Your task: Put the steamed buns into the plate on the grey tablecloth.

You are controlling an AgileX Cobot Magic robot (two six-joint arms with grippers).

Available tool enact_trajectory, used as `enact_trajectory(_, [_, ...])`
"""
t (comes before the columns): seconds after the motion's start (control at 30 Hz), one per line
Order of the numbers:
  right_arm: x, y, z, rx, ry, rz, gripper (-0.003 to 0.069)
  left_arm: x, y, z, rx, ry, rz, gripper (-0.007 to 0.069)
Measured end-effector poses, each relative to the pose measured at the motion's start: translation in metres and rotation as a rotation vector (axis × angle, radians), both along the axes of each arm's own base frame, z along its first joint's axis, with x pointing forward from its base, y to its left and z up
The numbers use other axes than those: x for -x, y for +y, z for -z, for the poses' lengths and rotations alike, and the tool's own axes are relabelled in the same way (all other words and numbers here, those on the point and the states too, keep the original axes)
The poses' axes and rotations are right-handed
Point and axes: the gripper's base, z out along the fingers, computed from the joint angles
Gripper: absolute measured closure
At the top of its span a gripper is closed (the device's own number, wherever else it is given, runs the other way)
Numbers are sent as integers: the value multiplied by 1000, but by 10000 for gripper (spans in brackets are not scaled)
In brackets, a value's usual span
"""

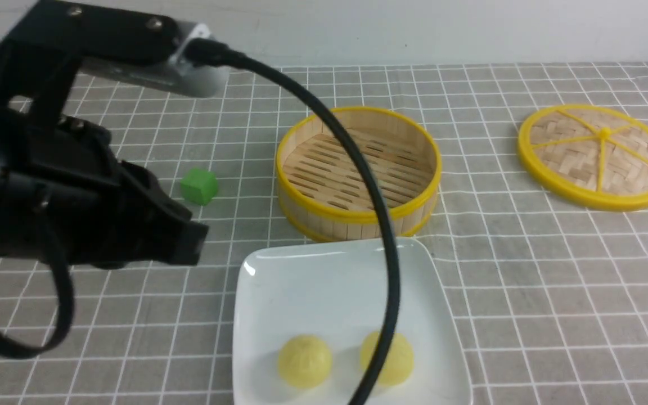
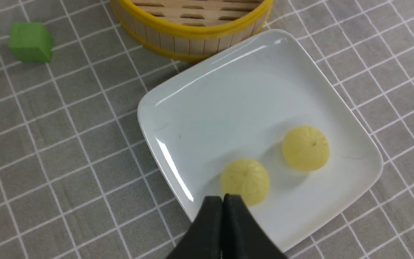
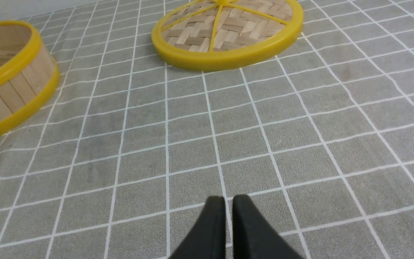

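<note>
both steamed buns point(image 1: 304, 360) lie inside the plate point(image 1: 329, 281), side by side toward its near edge. the plate rests on the grey tablecloth point(image 1: 526, 281), just in front of the steamer basket point(image 1: 358, 216), which shows empty, so the task looks done. the left claw point(image 2: 222, 201) is pinched closed on nothing and hovers high up, to the left of the plate. the right claw point(image 3: 228, 202) is likewise closed and empty, over bare cloth well apart from the plate. the risk lies in the retreat: the left arm's cable point(image 1: 369, 185) loops across the plate, and a low or sideways pull could drag it or the claw tips into a bun and roll it over the rim.
</note>
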Motion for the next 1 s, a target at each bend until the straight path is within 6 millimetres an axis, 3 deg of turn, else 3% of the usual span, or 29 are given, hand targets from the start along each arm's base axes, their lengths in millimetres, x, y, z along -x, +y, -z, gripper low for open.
enact_trajectory(0.37, [0, 0, 0, -4, 0, 0, 602, 33, 27, -13, 27, 2, -38, 611])
enact_trajectory(0.7, [1, 1, 1, 9, 21, -9, 590, 37, 33, -15, 6, -13, -57, 605])
enact_trajectory(1.0, [1, 1, 1, 196, 24, -71, 571, 34, 37, -15, -32, -44, -76, 602])
